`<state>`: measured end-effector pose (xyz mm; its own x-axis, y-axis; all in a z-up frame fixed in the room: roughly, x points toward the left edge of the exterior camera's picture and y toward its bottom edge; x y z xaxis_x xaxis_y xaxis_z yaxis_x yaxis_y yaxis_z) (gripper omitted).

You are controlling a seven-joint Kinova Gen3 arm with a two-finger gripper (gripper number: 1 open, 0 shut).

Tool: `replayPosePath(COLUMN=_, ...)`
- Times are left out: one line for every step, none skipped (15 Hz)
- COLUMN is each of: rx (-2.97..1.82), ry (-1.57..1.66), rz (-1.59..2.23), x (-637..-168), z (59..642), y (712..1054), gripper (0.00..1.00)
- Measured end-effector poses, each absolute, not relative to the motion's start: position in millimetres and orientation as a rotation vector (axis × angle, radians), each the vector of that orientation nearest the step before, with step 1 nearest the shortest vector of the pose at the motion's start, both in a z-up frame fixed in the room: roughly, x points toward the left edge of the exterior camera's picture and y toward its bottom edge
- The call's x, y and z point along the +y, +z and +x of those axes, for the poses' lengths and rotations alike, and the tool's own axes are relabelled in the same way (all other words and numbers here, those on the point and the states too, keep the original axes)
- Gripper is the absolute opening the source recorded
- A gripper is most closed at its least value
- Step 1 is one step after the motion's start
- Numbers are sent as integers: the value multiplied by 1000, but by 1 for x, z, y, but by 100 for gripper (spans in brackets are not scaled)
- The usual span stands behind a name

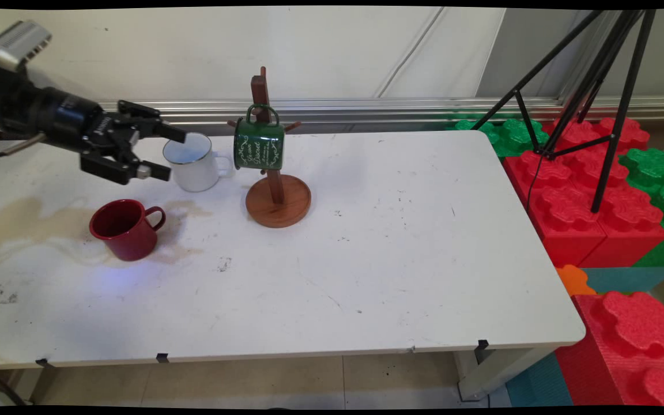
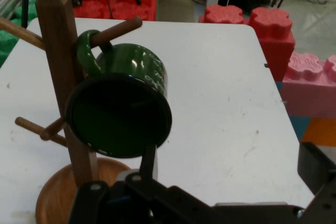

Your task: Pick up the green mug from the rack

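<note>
My black gripper (image 1: 168,154) hovers open at the table's left, with nothing between its fingers. Its fingertips are just left of a white enamel mug (image 1: 193,162) that stands upright, handle to the right. A green mug (image 1: 259,144) with white lettering hangs by its handle from a peg of a wooden mug tree (image 1: 277,199). A dark red mug (image 1: 124,229) stands in front of the gripper, nearer the camera. In the hand view the gripper (image 2: 205,198) faces the green mug's (image 2: 121,108) open mouth and the tree's post (image 2: 58,51); the white mug is out of sight there.
A brownish stain (image 1: 32,222) spreads over the table's left part around the red mug. Red and green foam blocks (image 1: 585,190) and a black tripod (image 1: 591,86) stand beyond the table's right edge. An aluminium rail (image 1: 366,109) runs along the wall.
</note>
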<state>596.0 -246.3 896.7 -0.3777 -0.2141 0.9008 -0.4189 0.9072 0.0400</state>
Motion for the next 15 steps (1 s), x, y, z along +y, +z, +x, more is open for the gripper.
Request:
replayPosePath(rx=-1968, ry=233, rz=462, x=-249, z=594, y=894, gripper=100)
replayPosePath(rx=-1958, ry=231, rz=466, x=-253, z=591, y=890, gripper=100)
replayPosePath(rx=-1947, ry=228, rz=470, x=-257, z=587, y=886, gripper=100)
replayPosePath(rx=-1937, ry=224, rz=472, x=-262, z=582, y=881, gripper=100)
replayPosePath(rx=-1929, ry=220, rz=475, x=-266, z=579, y=877, gripper=100)
replayPosePath(rx=-1920, ry=216, rz=478, x=-270, z=574, y=873, gripper=100)
replayPosePath(rx=-1912, ry=212, rz=480, x=-274, z=570, y=868, gripper=100)
replayPosePath(rx=-1904, ry=208, rz=483, x=-278, z=566, y=864, gripper=100)
replayPosePath(rx=-1900, ry=206, rz=485, x=-280, z=564, y=862, gripper=100)
replayPosePath(rx=-1893, ry=202, rz=487, x=-284, z=560, y=858, gripper=100)
replayPosePath(rx=-1889, ry=199, rz=489, x=-286, z=557, y=856, gripper=100)
replayPosePath(rx=-1882, ry=195, rz=492, x=-289, z=553, y=853, gripper=100)
replayPosePath(rx=-1877, ry=193, rz=494, x=-291, z=551, y=850, gripper=100)
replayPosePath(rx=-1870, ry=189, rz=497, x=-294, z=547, y=847, gripper=100)
replayPosePath(rx=-1863, ry=184, rz=499, x=-297, z=543, y=844, gripper=100)
